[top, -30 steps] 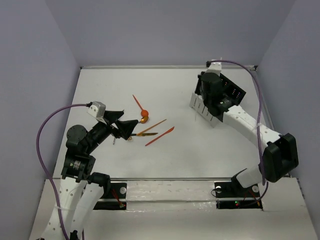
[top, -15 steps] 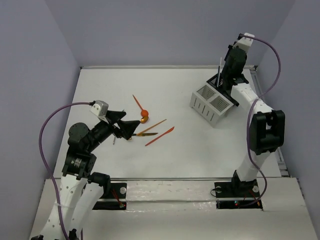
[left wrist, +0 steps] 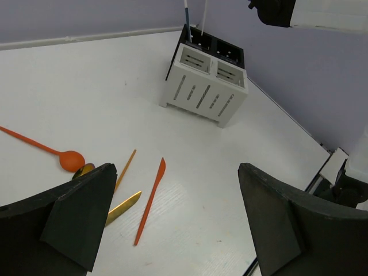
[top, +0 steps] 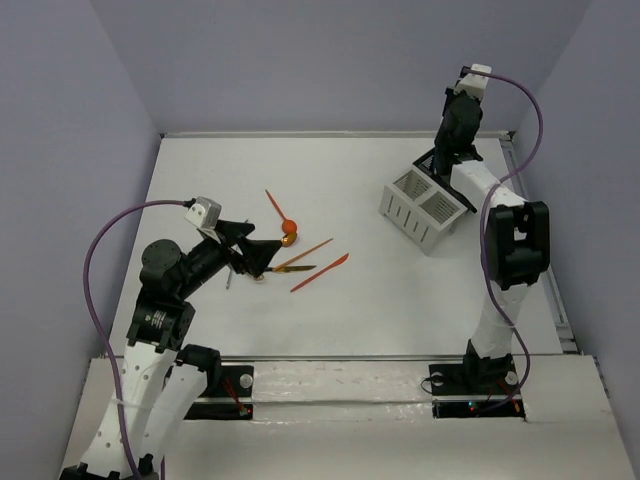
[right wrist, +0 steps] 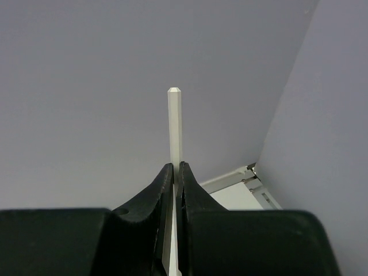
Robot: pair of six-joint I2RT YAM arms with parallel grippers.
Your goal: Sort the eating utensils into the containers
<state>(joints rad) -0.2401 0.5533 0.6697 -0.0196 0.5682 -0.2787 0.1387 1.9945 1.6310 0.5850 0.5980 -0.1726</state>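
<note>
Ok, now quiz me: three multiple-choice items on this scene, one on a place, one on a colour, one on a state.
1. In the top view, the orange spoon lies: A left of the white caddy, on the table; B inside it; C right of it.
2. The stick in the right gripper is: A orange; B white; C black.
3. The left gripper is: A open; B shut on a spoon; C shut on a knife.
A, it lies on bare table left of the caddy; B, it shows white between the shut jaws; A, its jaws stand wide apart.

Matt white table (top: 330,320), glossy orange plastic spoon (left wrist: 70,160)
</note>
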